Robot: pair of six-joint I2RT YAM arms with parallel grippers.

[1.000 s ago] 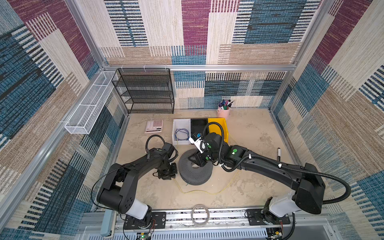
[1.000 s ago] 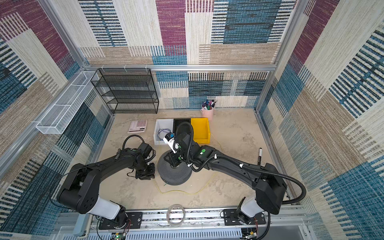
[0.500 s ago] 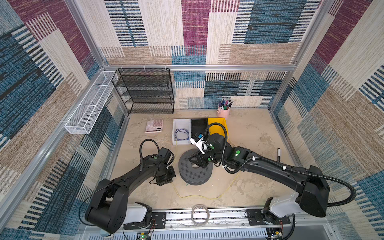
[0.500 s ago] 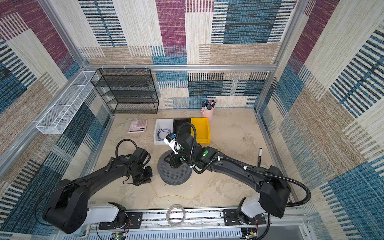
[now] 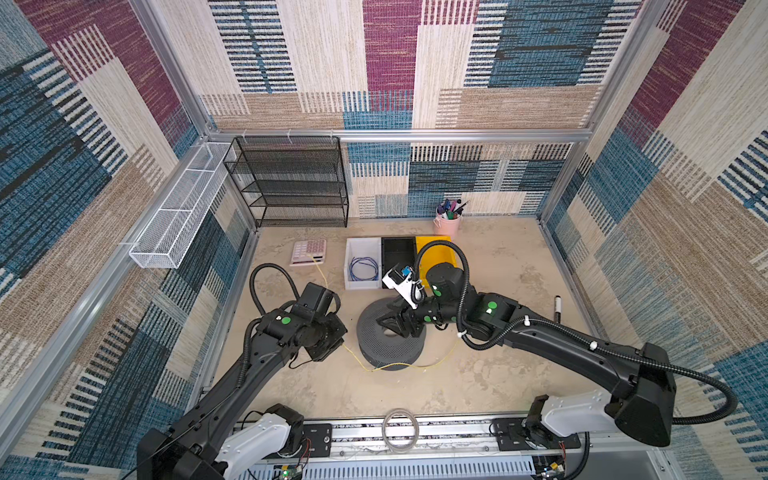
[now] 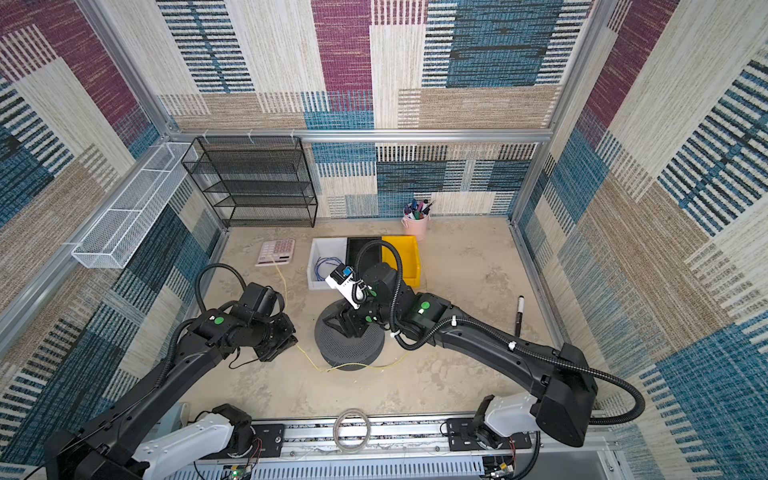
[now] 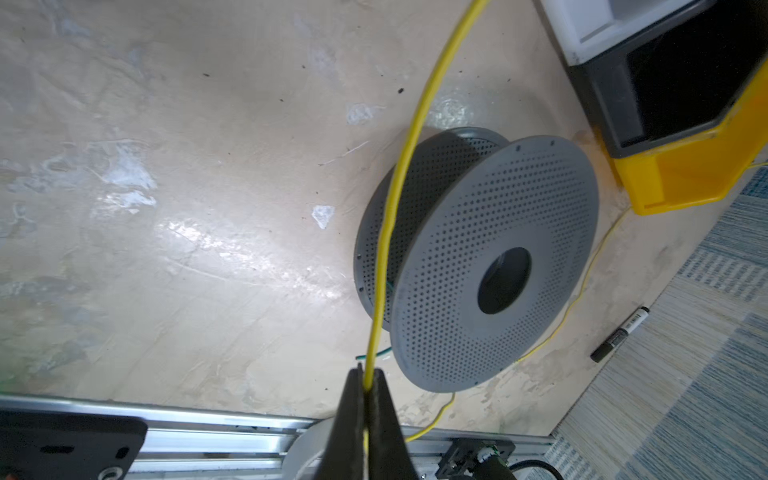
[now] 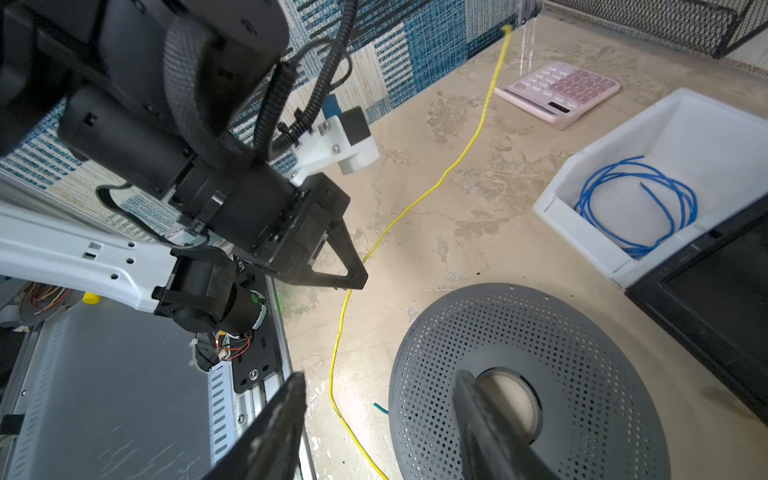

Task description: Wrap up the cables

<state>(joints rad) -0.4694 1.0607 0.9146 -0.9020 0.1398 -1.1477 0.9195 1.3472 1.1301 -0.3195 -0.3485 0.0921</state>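
Note:
The yellow cable runs from near the calculator, through my left gripper, then round the front of the grey perforated spool that lies flat on the table. My left gripper is shut on this yellow cable just left of the spool. Above the spool my right gripper stands open and holds nothing; one finger hangs by the hub hole, the other past the rim. The blue cable lies coiled in the white bin.
Black bin and yellow bin stand behind the spool, beside the white bin. Also in view: a pink calculator, pen cup, black marker, black mesh rack, white wire basket, pale tubing hoop. A short green wire end pokes out by the spool.
The left arm has risen, and its jaws have closed on the yellow cable. The right gripper's jaws have spread wider over the spool.

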